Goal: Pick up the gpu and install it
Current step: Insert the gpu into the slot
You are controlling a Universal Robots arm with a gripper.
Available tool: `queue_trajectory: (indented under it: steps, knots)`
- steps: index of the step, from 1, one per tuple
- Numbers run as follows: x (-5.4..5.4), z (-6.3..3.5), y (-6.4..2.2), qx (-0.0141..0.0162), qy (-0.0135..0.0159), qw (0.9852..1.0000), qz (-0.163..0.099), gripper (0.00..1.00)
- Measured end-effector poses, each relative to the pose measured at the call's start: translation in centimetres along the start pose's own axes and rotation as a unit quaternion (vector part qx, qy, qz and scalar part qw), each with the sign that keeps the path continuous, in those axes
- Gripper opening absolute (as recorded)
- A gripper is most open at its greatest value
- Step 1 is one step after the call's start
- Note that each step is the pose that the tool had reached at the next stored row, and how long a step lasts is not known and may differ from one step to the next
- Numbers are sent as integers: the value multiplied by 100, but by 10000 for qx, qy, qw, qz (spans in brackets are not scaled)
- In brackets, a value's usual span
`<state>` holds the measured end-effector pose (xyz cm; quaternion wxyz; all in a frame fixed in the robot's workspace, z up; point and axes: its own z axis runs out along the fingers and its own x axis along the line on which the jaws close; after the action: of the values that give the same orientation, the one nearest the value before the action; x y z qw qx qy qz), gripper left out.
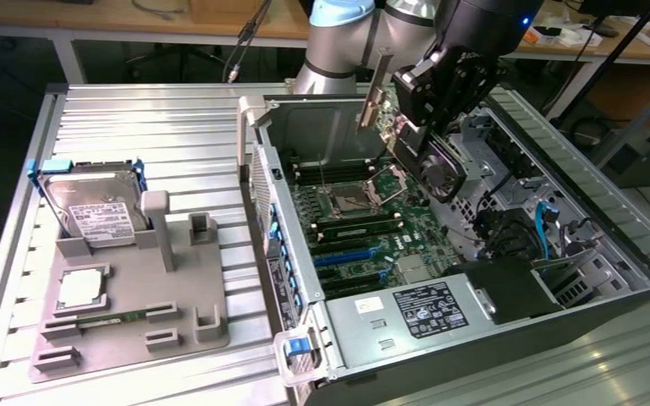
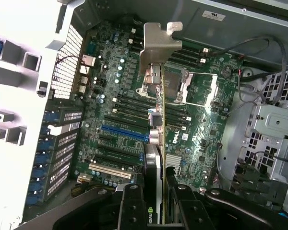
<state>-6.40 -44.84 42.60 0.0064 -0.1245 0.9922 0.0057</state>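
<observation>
Arm (image 1: 342,38) hangs down from the exterior view's upper middle over the open case (image 1: 314,127), jaws clamped on the gpu (image 1: 436,165). It's held on edge, long axis diagonal, bracket (image 1: 372,85) end upper left.

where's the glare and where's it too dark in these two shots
Wrist view: the grey computer case's rear frame is washed out to white, the long silver bracket of the green gpu card shines, and the black gripper shut on the gpu sits in shadow. Exterior view: glare on the ribbed metal table left of the case; the black cover low in the case is darkest.
</observation>
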Motion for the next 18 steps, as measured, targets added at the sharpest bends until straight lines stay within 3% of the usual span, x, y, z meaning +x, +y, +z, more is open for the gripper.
queue_trajectory:
  steps: [8, 18]
  knots:
    - [0, 0, 0, -1, 2, 9998, -190, 27]
    - [0, 0, 0, -9, 7, 9973, -739, 27]
